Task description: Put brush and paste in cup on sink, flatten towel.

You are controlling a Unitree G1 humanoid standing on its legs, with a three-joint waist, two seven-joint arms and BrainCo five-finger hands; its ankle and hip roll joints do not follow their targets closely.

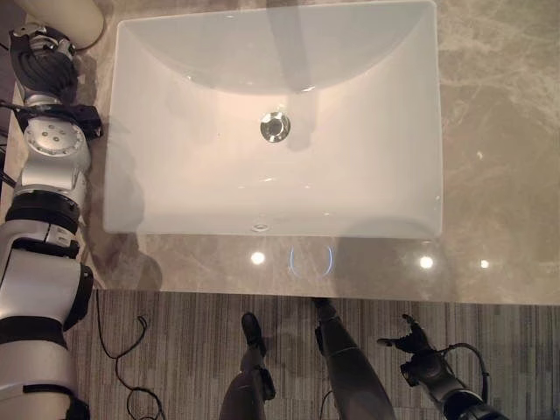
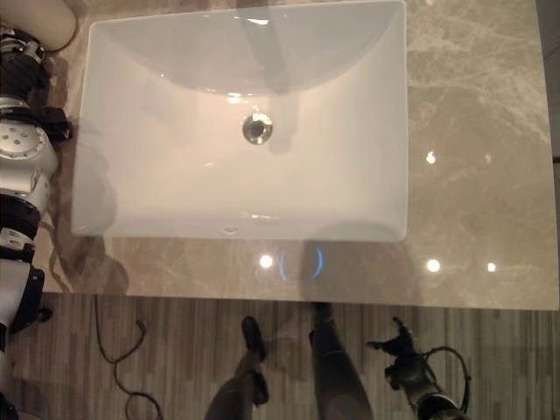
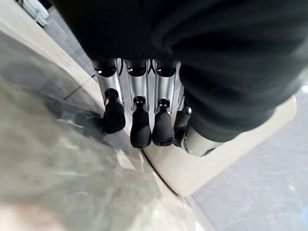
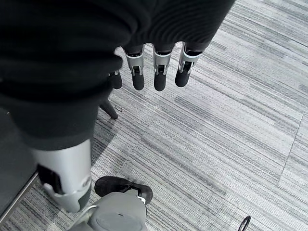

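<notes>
My left hand (image 1: 40, 59) rests at the far left of the marble counter (image 1: 499, 131), beside the white sink's (image 1: 131, 210) back left corner. Its fingers (image 3: 140, 130) are curled, with their dark tips just above the counter and holding nothing. Right past them lies a cream rounded object (image 3: 226, 159), which also appears at the counter's back left edge (image 1: 63, 16); I cannot tell what it is. My right hand (image 1: 413, 343) hangs low in front of the counter, over the striped carpet. Its fingers (image 4: 160, 72) are relaxed and empty.
The sink has a metal drain (image 1: 275, 126) in its middle and takes up most of the counter. Bare marble stretches to the sink's right and along the front edge (image 1: 367, 271). Grey striped carpet (image 4: 231, 134) lies below.
</notes>
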